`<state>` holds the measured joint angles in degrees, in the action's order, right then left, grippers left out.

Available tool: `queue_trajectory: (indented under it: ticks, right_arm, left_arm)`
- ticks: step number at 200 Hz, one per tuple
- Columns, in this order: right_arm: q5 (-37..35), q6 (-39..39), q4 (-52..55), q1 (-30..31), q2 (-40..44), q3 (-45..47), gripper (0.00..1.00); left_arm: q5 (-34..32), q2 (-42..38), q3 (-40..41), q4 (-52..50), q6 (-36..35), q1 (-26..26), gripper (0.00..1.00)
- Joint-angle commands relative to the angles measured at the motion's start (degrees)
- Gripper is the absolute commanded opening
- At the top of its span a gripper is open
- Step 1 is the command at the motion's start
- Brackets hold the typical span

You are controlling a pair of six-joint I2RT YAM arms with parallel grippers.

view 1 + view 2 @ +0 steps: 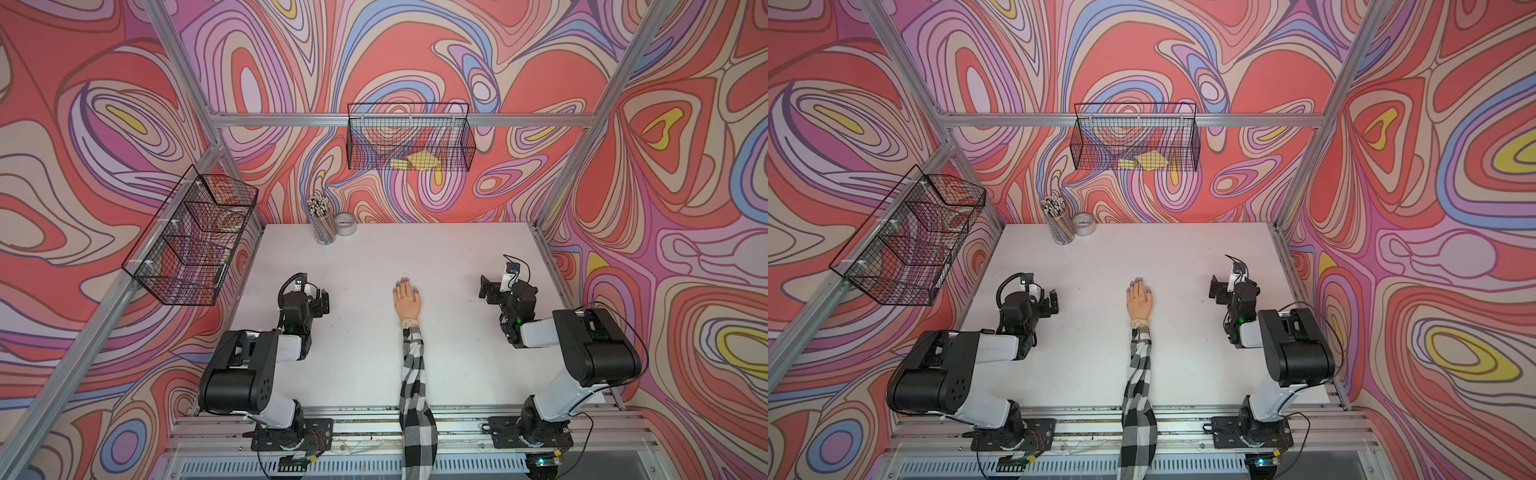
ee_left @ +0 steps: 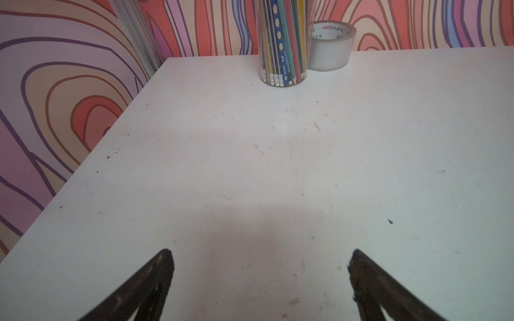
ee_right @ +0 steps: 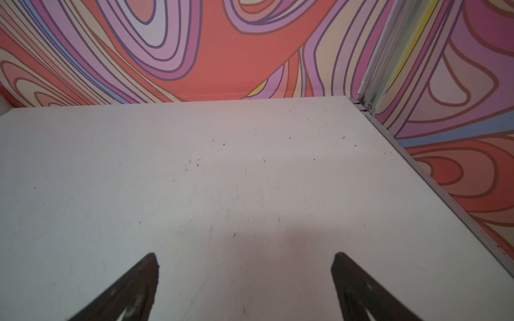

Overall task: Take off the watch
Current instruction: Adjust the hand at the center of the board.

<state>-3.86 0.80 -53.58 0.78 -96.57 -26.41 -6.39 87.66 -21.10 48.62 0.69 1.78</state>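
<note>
Left tool (image 2: 260, 258): released, jaws spread wide, nothing between them, poised over bare worktop (image 1: 374, 257) toward the left edge. Right tool (image 3: 246, 259): released, jaws equally wide, nothing held, over bare worktop toward the right edge.

In both top views the left tool (image 1: 322, 302) and right tool (image 1: 487, 287) stand well apart from the mannequin hand (image 1: 405, 301), which lies palm down between them near the worktop centre, fingers toward the far edge. The watch (image 1: 409, 323) is fastened around the wrist, just beyond the cuff of the checked sleeve (image 1: 415, 395), which extends over the near edge.

Far-left corner: pencil jar (image 1: 322, 226), with a tape roll (image 1: 345, 224) just beside it.
</note>
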Motion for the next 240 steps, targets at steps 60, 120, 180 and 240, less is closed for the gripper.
queue_trajectory:
  ticks: [60, 120, 180, 240]
  right_arm:
    - [-0.6, 0.4, -0.8, -0.3, -0.9, -0.6, 0.98]
    - [-0.3, 0.8, 0.1, -0.4, -1.2, -1.1, 0.98]
    - [0.0, 0.9, 0.0, -0.6, -1.0, -0.9, 0.98]
    - [-8.9, 19.2, 39.1, -0.4, 16.5, -12.0, 0.98]
  left_arm:
    - [0.5, 0.6, -1.0, 1.5, 0.5, -0.4, 0.99]
    - [0.5, 0.9, -1.2, 1.2, 0.6, -0.4, 1.00]
    - [0.6, 0.6, -0.8, 1.6, 0.5, -0.4, 0.99]
    - [-3.9, -12.5, -26.4, -48.5, 8.2, 2.5, 0.91]
